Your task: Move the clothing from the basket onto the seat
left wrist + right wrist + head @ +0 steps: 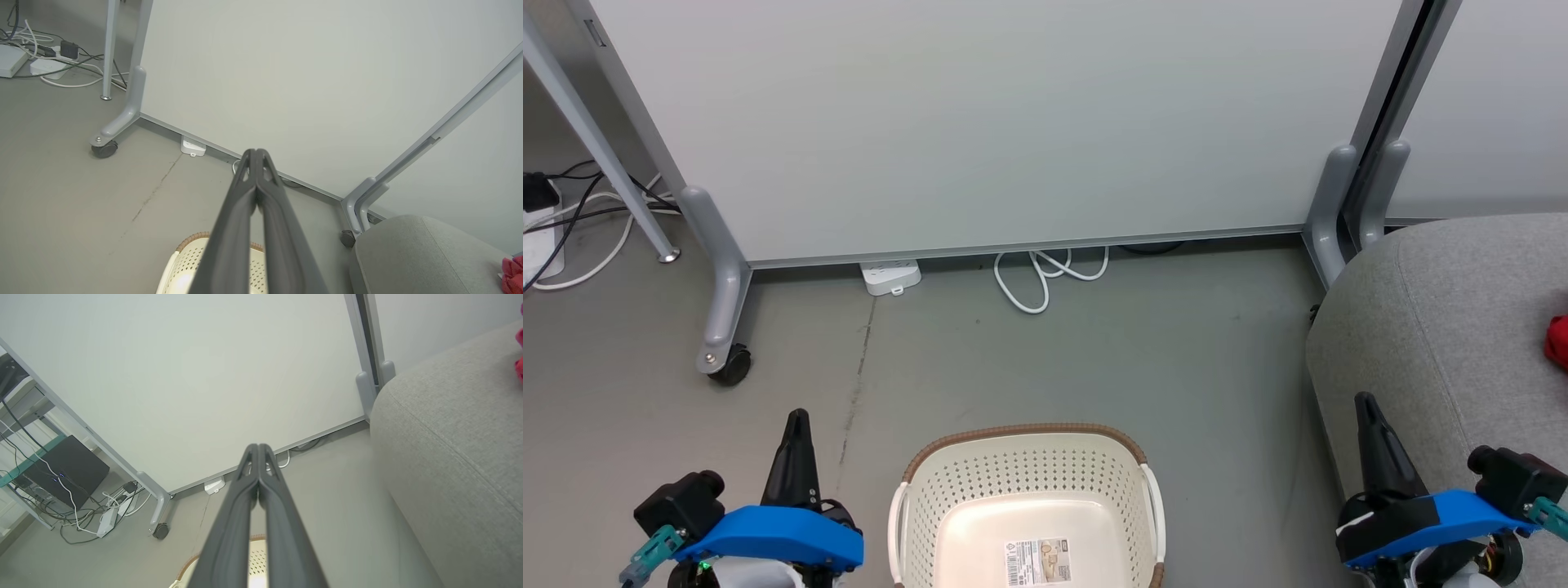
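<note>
Beside the basket (1021, 474), left gripper (798, 418) and right gripper (1365, 402) jaws meet, empty.

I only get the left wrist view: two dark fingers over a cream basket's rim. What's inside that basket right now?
Observer: The head view looks into the cream-white perforated plastic basket. The base that shows is bare apart from a paper label.
Operator: Where's the other arm?
Observer: The right gripper, fingers shut and pointing up, is at the head view's lower right, in front of the light-grey fabric seat.
Operator: Anything else near those floor cables?
Observer: The right wrist view shows a black box standing among tangled wires.
</note>
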You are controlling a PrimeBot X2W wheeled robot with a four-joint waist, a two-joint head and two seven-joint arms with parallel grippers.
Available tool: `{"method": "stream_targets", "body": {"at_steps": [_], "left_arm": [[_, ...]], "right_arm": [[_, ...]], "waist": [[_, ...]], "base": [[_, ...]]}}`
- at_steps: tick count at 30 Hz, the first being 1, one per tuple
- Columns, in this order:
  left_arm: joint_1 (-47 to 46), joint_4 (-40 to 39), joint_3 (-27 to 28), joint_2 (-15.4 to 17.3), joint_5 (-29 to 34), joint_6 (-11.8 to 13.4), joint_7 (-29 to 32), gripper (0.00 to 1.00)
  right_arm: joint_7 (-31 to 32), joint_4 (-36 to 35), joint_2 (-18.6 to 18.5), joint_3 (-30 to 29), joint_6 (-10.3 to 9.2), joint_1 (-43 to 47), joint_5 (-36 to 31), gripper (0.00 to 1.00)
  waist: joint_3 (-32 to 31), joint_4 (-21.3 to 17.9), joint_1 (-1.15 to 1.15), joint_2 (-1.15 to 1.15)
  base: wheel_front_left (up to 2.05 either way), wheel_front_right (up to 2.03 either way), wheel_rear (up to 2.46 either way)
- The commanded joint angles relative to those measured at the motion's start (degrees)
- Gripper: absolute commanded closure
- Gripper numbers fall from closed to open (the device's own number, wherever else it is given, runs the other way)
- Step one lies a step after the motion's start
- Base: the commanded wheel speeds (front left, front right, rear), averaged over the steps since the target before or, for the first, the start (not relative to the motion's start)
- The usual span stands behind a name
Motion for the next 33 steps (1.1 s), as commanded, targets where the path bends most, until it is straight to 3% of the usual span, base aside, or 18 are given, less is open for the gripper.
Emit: {"method": "stream_targets", "body": {"at_steps": [1, 33], "left_arm": [[-1.34, -1.19, 0.61, 0.09, -2.13, -0.35, 0.45, 1.00], [-1.62, -3.31, 3.79, 0.11, -25.43, -1.22, 6.63, 1.00]], "right_arm": [[0.55, -1.17, -0.15, -0.30, 0.00, -0.65, 2.49, 1.00], [6.81, -2.82, -0.17, -1.79, 0.00, -0.77, 27.66, 1.00]], "waist": [[-0.02, -0.08, 0.00, 0.00], [-0.32, -1.70, 0.00, 0.00]], "base": [[0.00, 0.00, 0.00], [0.00, 0.00, 0.00]]}}
